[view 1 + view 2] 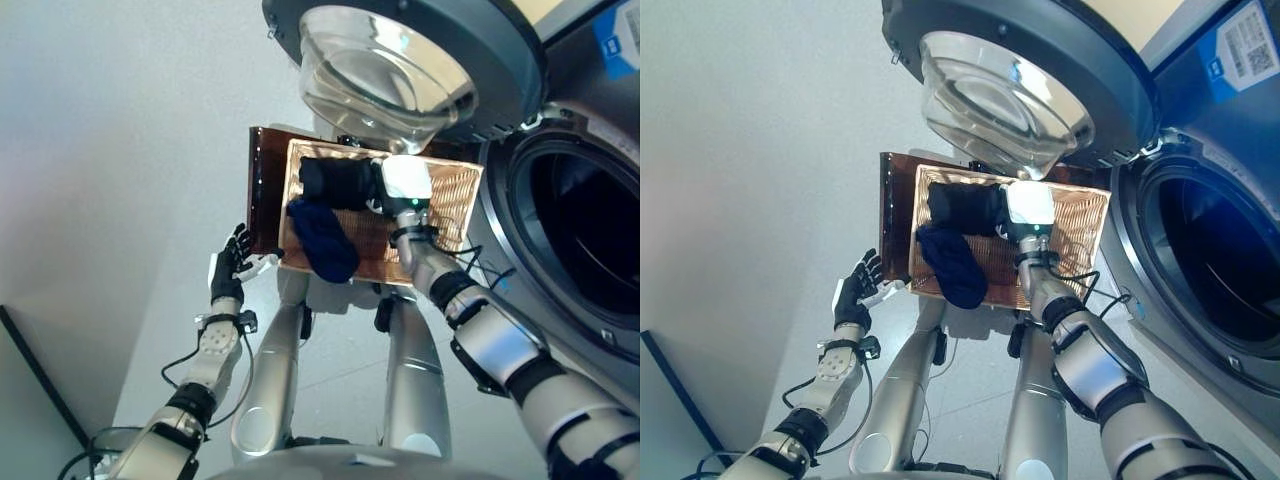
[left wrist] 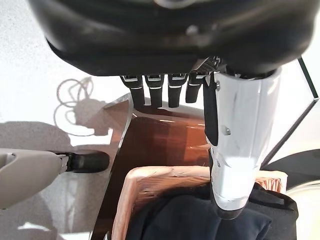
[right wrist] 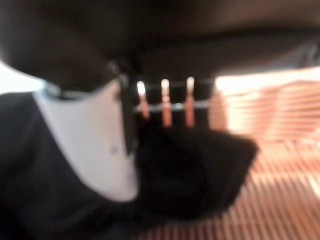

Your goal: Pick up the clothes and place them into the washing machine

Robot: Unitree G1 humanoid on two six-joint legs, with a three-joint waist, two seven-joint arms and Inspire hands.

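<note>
The right hand (image 1: 404, 186) reaches into a woven basket (image 1: 455, 200), its fingers curled down into a black garment (image 1: 338, 180); the blurred right wrist view shows dark cloth bunched under them and the white-covered thumb. A dark blue garment (image 1: 322, 240) lies beside the black one, drooping over the basket's near rim. The basket rests on a glossy brown stand (image 1: 262, 185) on a pale grey floor (image 1: 120, 150). To the right, the washing machine (image 1: 1200, 250) stands with its round glass door (image 1: 1000, 95) swung open. The left hand (image 1: 230, 262) hangs beside the stand, fingers straight and holding nothing, which its own wrist view confirms.
</note>
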